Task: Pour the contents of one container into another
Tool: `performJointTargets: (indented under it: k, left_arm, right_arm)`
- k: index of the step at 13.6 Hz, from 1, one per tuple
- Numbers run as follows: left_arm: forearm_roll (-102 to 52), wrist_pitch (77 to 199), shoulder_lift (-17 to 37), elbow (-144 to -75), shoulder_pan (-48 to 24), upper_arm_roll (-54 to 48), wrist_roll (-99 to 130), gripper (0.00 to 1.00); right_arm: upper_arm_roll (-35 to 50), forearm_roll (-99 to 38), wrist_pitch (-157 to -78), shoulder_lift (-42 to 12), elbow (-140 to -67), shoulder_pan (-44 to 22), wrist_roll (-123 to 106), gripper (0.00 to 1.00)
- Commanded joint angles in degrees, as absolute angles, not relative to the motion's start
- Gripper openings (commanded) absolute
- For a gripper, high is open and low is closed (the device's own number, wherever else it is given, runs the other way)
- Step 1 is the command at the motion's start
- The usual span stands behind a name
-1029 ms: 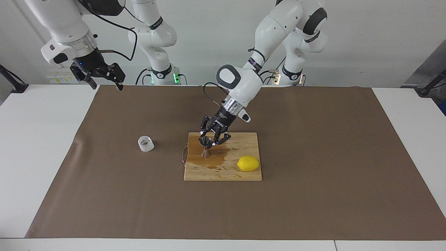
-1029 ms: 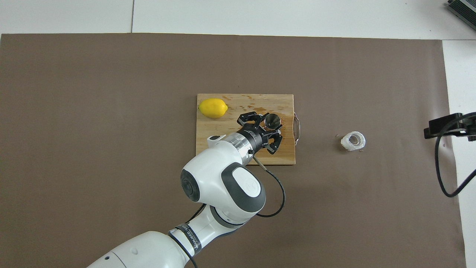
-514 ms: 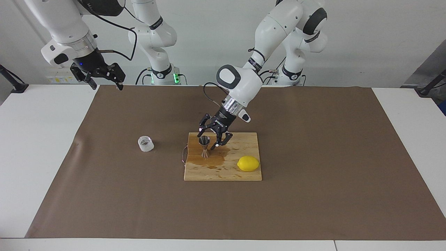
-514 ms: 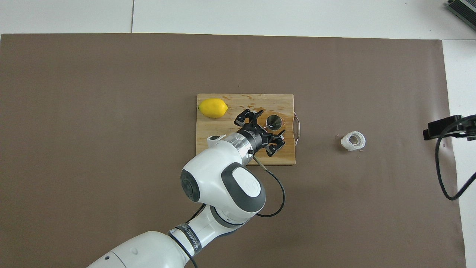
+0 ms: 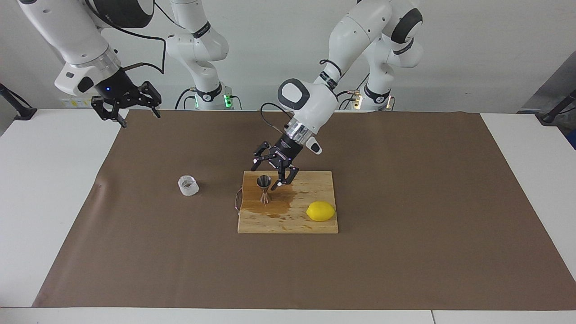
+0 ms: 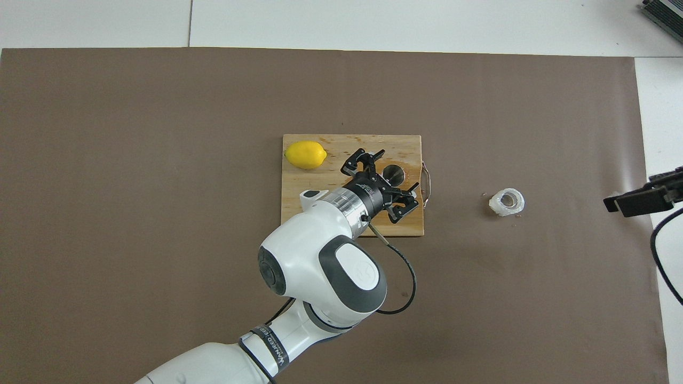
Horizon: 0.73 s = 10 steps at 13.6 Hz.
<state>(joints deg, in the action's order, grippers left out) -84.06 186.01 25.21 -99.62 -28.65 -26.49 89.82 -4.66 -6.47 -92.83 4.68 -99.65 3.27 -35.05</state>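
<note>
The steel, hourglass-shaped jigger (image 5: 264,189) is standing upright on a wet wooden board (image 5: 315,225), just below the left claw (image 5: 265,176), which is hanging spread open over it and gripping nothing; a second ago it was clamped on the jigger and sitting lower. A smooth yellow lemon (image 5: 321,211) is lying on the same board, toward the left arm's end. The squat clear glass jar (image 5: 188,185) is sitting on the brown mat (image 5: 405,202) toward the right arm's end; its contents cannot be made out. The right claw (image 5: 127,108) is waiting open above the desk (image 5: 45,180) edge.
</note>
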Motion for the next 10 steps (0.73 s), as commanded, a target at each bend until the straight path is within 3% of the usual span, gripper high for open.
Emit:
performJointTargets:
  k: [1,6,10]
  left_arm:
    - [-82.8,177.5,21.5,-101.7,-23.8,-26.3,83.2,1.0]
    - [-58.9,154.5,16.9,-105.3,-12.4,-26.0,81.8,1.0]
    - [-39.8,145.3,15.4,-105.4,-8.4,-26.0,81.8,1.0]
  right_arm:
    - [-4.6,-9.7,-97.1,6.9,-105.4,5.5,-51.0,1.0]
    - [-4.6,-21.4,-102.2,1.6,-111.6,12.9,-81.3,1.0]
    - [-4.6,-29.6,-106.1,-6.0,-112.1,16.3,-103.9,1.0]
